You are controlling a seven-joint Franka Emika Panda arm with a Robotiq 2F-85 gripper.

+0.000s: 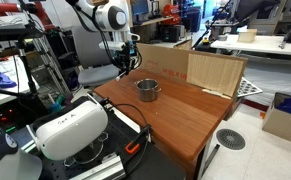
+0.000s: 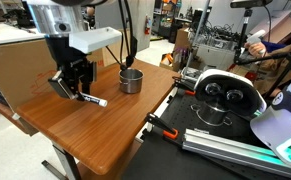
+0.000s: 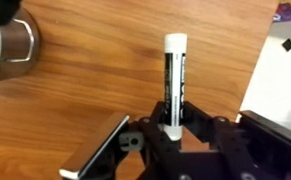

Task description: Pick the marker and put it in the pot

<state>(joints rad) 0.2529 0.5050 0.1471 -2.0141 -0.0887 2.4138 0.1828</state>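
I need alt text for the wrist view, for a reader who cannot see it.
The gripper is holding a dark marker with a white cap, low over the wooden table. The metal pot is at the upper left corner.

gripper low over table | pot just beside it, toward camera | headset well apart

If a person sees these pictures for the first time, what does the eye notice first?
First comes the tool, low over the wooden table, with the dark marker held in it; the wrist view shows the marker between its fingers. Next is the shiny pot, standing a little away on the same table. A large white headset sits on the neighbouring bench.
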